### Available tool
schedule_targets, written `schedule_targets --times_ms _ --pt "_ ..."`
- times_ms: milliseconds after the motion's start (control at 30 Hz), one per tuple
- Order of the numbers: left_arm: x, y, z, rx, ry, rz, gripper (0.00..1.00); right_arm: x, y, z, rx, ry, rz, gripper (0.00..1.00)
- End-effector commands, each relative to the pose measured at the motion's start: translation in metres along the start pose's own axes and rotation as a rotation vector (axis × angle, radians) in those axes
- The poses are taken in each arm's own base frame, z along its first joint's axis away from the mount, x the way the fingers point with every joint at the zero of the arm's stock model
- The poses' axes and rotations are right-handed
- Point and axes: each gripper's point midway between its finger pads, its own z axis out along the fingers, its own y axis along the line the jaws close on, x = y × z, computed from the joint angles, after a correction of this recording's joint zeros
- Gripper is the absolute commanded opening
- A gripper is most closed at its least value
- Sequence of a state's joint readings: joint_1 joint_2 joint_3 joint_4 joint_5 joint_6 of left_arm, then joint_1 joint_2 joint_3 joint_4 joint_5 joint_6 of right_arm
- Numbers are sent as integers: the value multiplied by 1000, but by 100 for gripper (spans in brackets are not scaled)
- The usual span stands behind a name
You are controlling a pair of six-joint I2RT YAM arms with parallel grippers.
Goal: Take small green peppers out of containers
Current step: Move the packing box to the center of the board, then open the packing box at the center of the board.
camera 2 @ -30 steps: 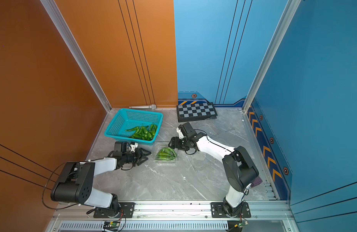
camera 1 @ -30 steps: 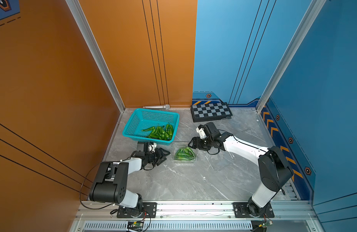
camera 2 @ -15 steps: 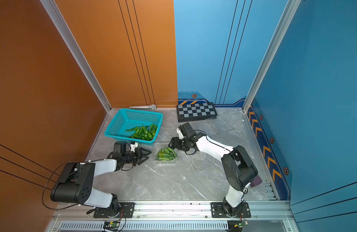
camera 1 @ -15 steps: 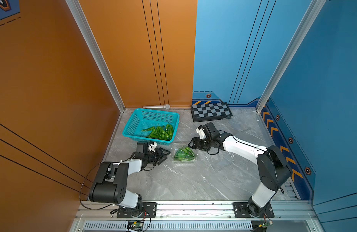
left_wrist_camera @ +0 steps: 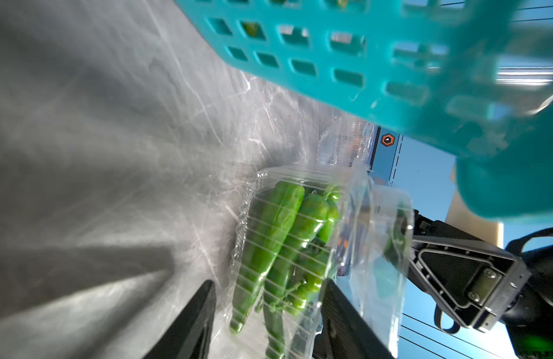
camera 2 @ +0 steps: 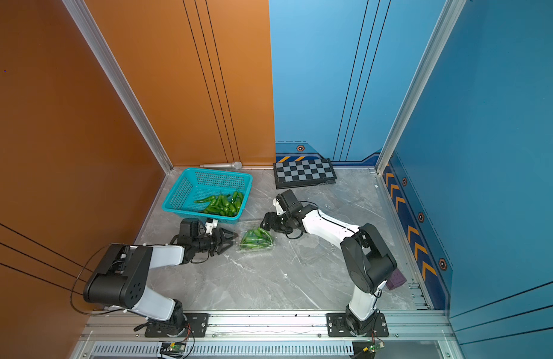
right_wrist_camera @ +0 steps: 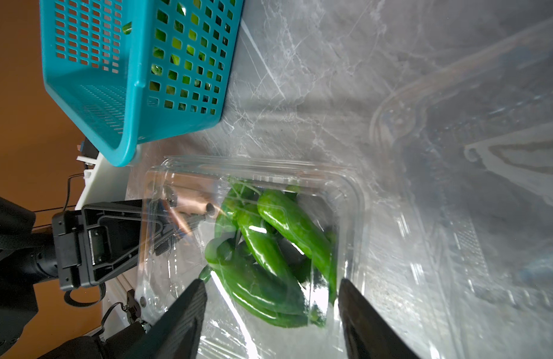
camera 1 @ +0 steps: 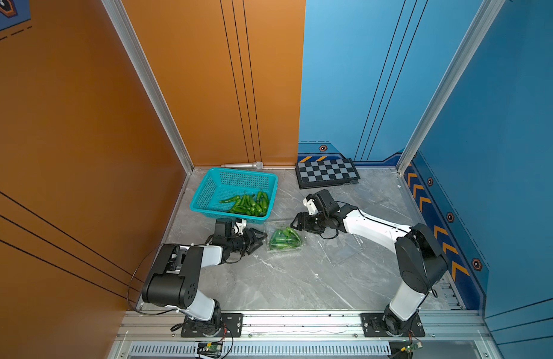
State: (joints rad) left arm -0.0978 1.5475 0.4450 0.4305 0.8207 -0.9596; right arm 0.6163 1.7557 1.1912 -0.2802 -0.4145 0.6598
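Observation:
A clear clamshell container lies on the grey table, lid closed, with several small green peppers inside. My left gripper is open at its left end, one finger on each side of that end. My right gripper is open at the opposite end, its fingers straddling the box wall. A second clear container lies empty under the right arm.
A teal basket holding more green peppers stands just behind the container. A checkerboard and a silver microphone lie by the back wall. A purple object sits behind the right arm's base.
My left gripper has crept a little toward the container's end. The right arm and the container have not visibly moved.

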Motion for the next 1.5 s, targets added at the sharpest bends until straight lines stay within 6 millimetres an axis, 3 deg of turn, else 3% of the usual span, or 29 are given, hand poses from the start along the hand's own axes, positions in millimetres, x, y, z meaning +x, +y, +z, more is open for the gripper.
schedule_targets --times_ms 0,167,367,433,600,733,833,900,1067,1300,1467 --pt "0 -7 4 25 15 21 56 1 4 5 -1 17 10 69" --pt "-1 -1 16 4 35 27 55 3 6 7 -9 27 -2 69" --pt "-7 1 27 -6 50 46 33 3 -2 1 27 27 -67 71" --pt "-9 1 29 -6 52 48 30 0 -5 -4 33 25 -90 72" --pt "-9 3 34 -9 68 49 24 -4 -11 -31 105 0 -248 72" --pt "-9 -1 36 0 74 58 19 -1 1 -58 213 -62 -467 74" --pt "-6 -3 37 4 85 61 17 -2 4 -72 283 -93 -563 74" --pt "-6 -3 40 1 88 61 17 7 11 -68 275 -75 -605 75" --pt "-5 -8 41 6 89 67 15 8 5 -61 335 -71 -635 75" --pt "-4 -21 35 30 79 61 15 7 7 -71 400 -99 -713 75" --pt "0 -23 29 -12 89 73 15 19 30 -80 458 -110 -897 75"
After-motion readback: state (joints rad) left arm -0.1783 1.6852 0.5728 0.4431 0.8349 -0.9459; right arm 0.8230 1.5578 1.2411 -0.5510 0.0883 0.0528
